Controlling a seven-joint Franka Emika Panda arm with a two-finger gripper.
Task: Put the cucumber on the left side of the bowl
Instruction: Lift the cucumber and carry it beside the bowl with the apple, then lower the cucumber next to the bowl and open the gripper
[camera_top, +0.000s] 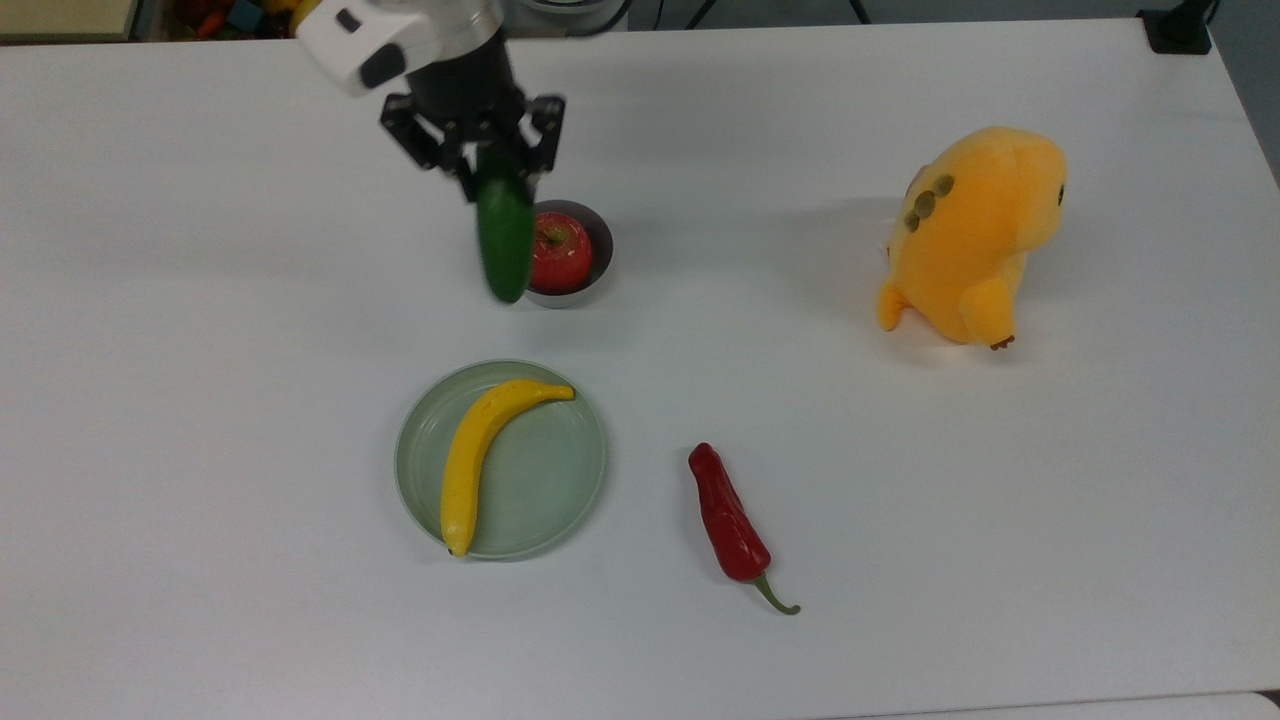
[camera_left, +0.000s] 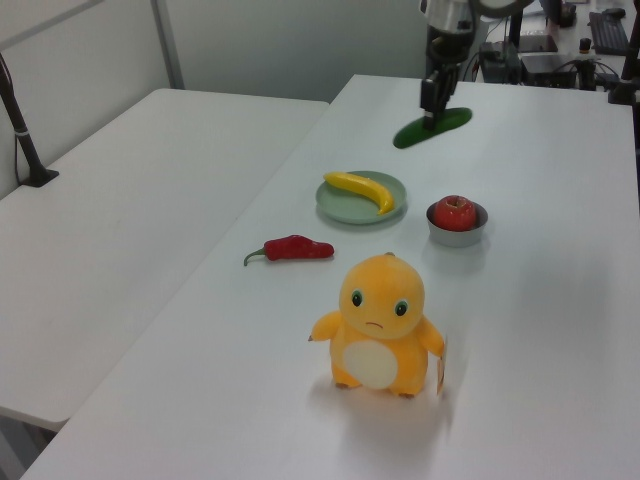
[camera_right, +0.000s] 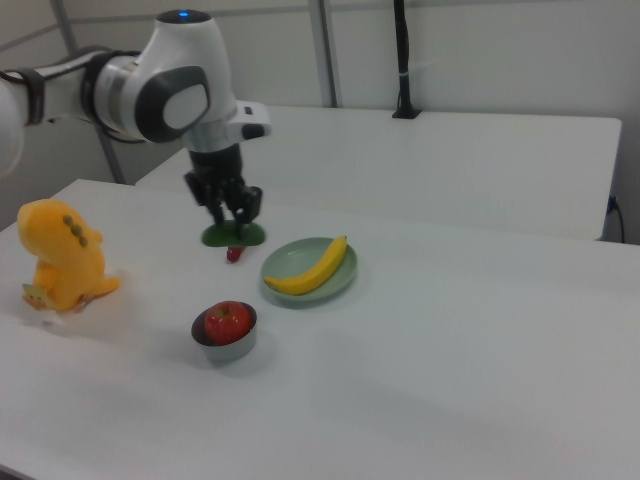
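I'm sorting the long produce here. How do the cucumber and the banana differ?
The cucumber is dark green and straight; the banana is yellow and curved. The cucumber hangs clamped in the end effector above the table, while the banana lies on the pale green plate. Both are elongated and similarly long.

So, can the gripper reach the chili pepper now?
Probably not yet: the gripper is shut on the cucumber, so its jaws are occupied. The chili pepper itself lies uncovered on the table.

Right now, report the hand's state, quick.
Hand: closed on the cucumber, holding it in the air.
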